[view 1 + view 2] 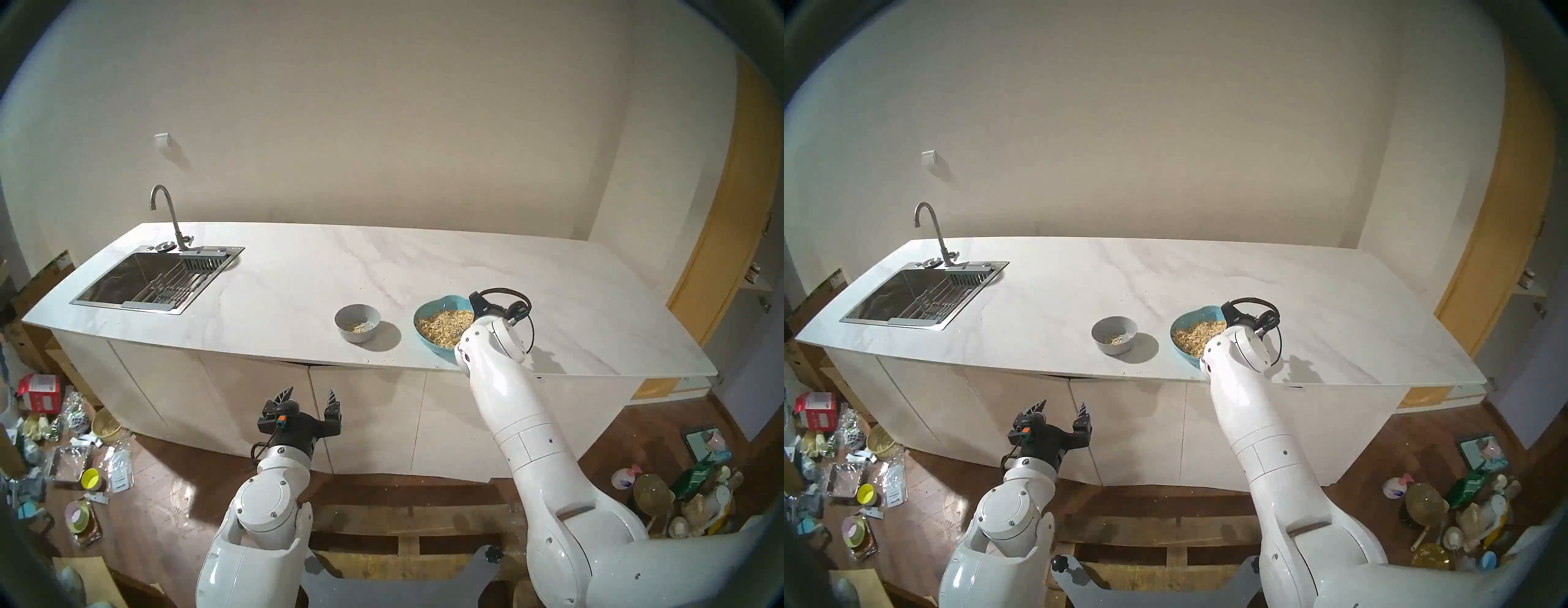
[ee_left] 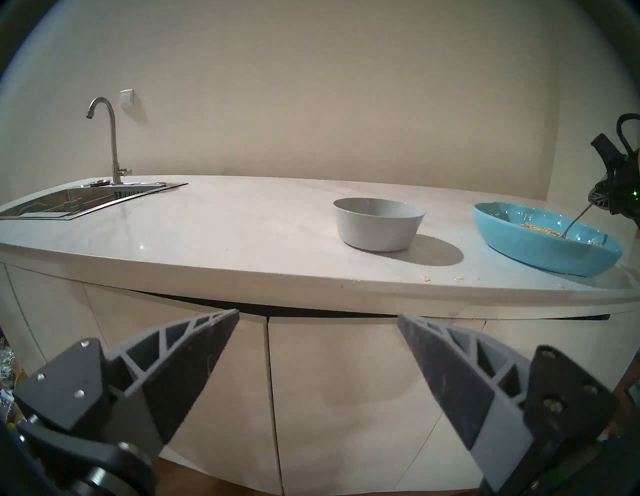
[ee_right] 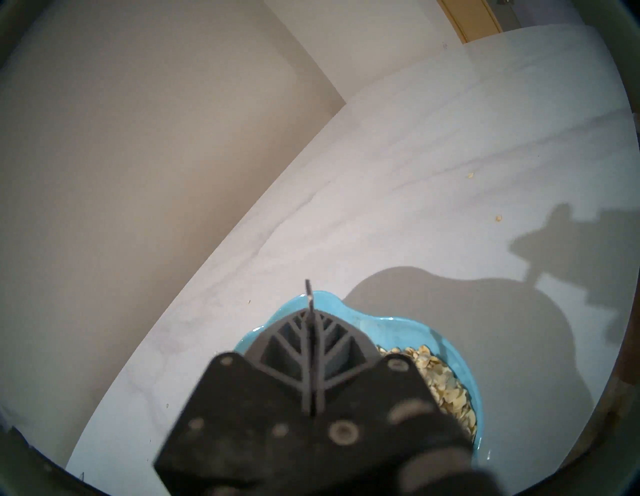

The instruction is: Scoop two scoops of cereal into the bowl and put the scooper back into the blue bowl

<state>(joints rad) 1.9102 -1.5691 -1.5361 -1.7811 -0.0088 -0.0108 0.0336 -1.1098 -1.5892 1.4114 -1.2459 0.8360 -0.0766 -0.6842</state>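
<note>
Right gripper fingers pinched on scooper handle, head in cereal of blue bowl; left gripper fingers spread wide, empty

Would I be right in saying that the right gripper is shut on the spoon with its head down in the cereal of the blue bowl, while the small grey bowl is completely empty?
Not quite: the grey bowl is not empty. The head view shows a little cereal on its bottom. The rest holds: the right gripper is shut on the spoon, whose head is down in the blue bowl.
</note>
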